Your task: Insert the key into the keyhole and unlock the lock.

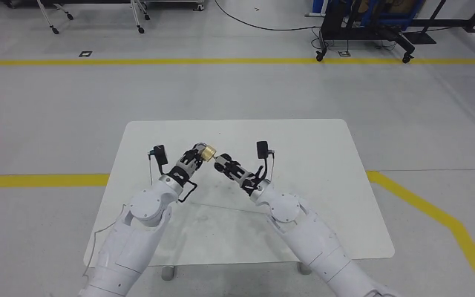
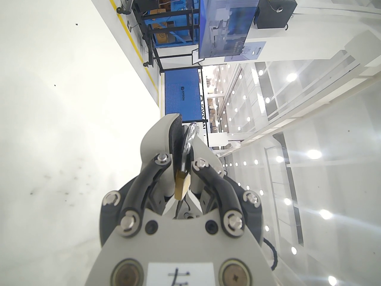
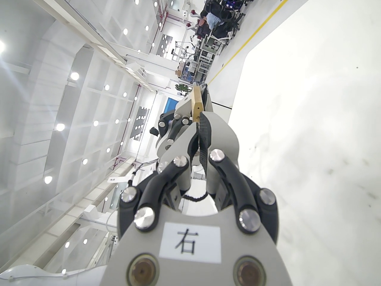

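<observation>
Mostly brass, plastic and rubber here

The lock (image 1: pixel 207 154) body looked like brass-coloured metal with a dull satin sheen. The silvery piece (image 2: pixel 190 139) clamped in the left gripper (image 2: pixel 186 129) was bright polished metal. The key (image 3: pixel 196 132) showed as a thin bare-metal edge in the right gripper (image 3: pixel 198 119). Both grippers had smooth matt pale shells that looked like plastic, black ribbed rubbery pads (image 3: pixel 205 132), semi-gloss black links and shiny metal pins (image 3: pixel 144 217). The table (image 1: pixel 319 185) top was white, smooth and matt, with a few dark scuffs. The floor (image 1: pixel 223 89) looked pale and slightly glossy.

Brass lock (image 3: pixel 196 102) (edge-on) just beyond right gripper (image 3: pixel 198 119)
</observation>
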{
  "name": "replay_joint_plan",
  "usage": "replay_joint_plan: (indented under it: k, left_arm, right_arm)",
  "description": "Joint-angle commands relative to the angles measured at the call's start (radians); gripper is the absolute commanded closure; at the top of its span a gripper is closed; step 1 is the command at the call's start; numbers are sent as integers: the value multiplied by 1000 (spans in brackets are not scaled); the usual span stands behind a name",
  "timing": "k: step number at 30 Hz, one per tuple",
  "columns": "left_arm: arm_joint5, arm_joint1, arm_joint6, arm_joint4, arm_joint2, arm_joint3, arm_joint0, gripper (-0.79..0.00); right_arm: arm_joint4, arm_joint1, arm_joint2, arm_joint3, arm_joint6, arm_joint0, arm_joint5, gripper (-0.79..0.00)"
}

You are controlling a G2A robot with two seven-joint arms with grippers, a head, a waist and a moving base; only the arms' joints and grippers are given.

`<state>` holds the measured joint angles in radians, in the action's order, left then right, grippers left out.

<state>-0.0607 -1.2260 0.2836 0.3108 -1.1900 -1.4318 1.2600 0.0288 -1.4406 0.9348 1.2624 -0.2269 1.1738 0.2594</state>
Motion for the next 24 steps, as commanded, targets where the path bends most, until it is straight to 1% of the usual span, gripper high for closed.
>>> replay_joint_plan:
  k: [1,9,10,11,12,18,20,21,22,24]
  left_arm:
    - [-1,-1,2,-7,2,-2,1,0]
    - [-6,-3,2,-24,-4,-7,5,0]
    - [-6,-4,2,-25,-6,-7,5,0]
    - [-6,-4,1,-25,-8,-7,5,0]
    - [-7,-4,1,-25,-10,-6,5,0]
    - [-9,-6,4,-26,-20,-7,5,0]
    - [-15,-6,2,-24,-25,-8,7,0]
    - [-20,-6,1,-26,-27,-9,8,0]
    - [-26,-6,1,-28,-28,-11,9,0]
    - [-38,-7,4,-32,-32,-12,12,0]
  right_arm:
    - [-4,-2,-4,-3,3,-3,-1,0]
    - [-1,-11,-10,-20,14,-13,3,0]
    - [5,-12,-9,-21,13,-13,7,-357]
    - [12,-12,-7,-22,11,-13,10,-542]
    - [16,-13,-4,-23,9,-12,14,-785]
    - [12,-8,21,-9,3,4,41,-785]
    - [11,-6,28,1,-2,12,46,-622]
    - [23,-6,29,6,-11,18,48,-570]
    - [45,-6,31,10,-26,23,47,-449]
    - [100,-7,36,13,-63,28,40,-391]
